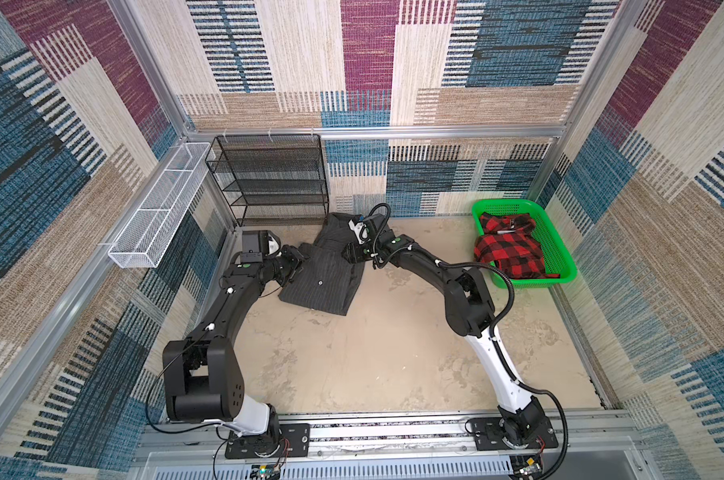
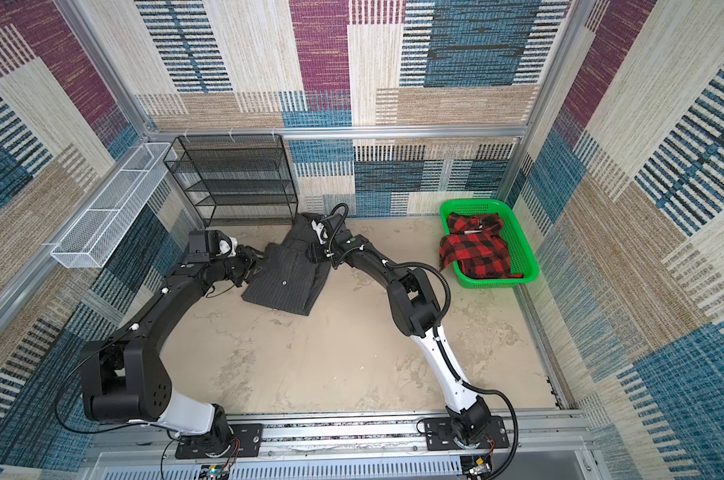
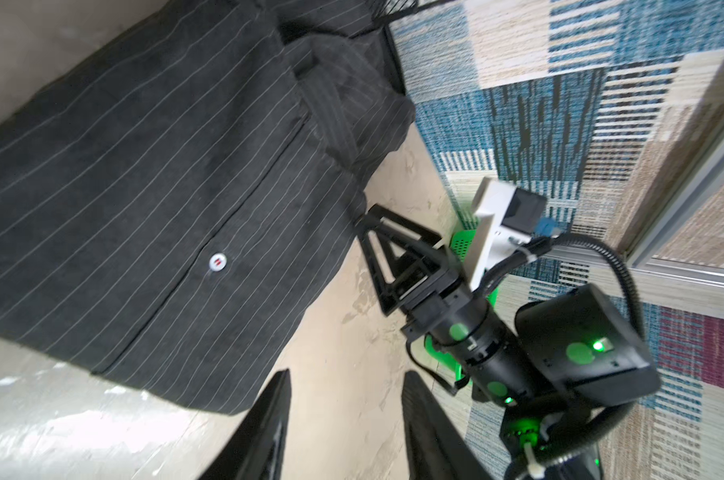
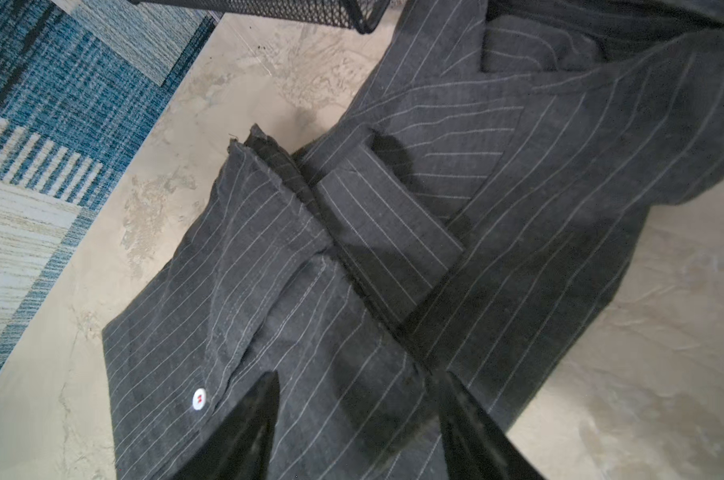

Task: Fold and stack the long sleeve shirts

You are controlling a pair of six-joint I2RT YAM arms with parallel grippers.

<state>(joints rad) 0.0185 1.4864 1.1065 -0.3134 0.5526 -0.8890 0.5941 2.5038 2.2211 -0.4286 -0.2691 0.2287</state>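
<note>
Grey shirt [image 1: 322, 274]: partly folded on the desk [image 1: 372, 353], far and left of centre, with its collar end just beside the black mesh rack [image 1: 268, 178].
Red check shirt [image 1: 509, 249]: bunched in the green basket [image 1: 530, 284] at far right, with one edge draped over the rim.
Left gripper [image 3: 347, 374]: fingers apart and empty, at the grey shirt's left edge.
Right gripper [image 4: 360, 374]: fingers apart over the shirt's right side, clamping nothing.
Risk: the loose cuff and sleeve layers may slide open, and a low finger could snag them. Pulling the red shirt may drag the basket.
Desk surface: beige, mottled, somewhat glossy.
Room: patterned woven wall panels and a white wire tray [image 1: 156, 212] on the left.
</note>
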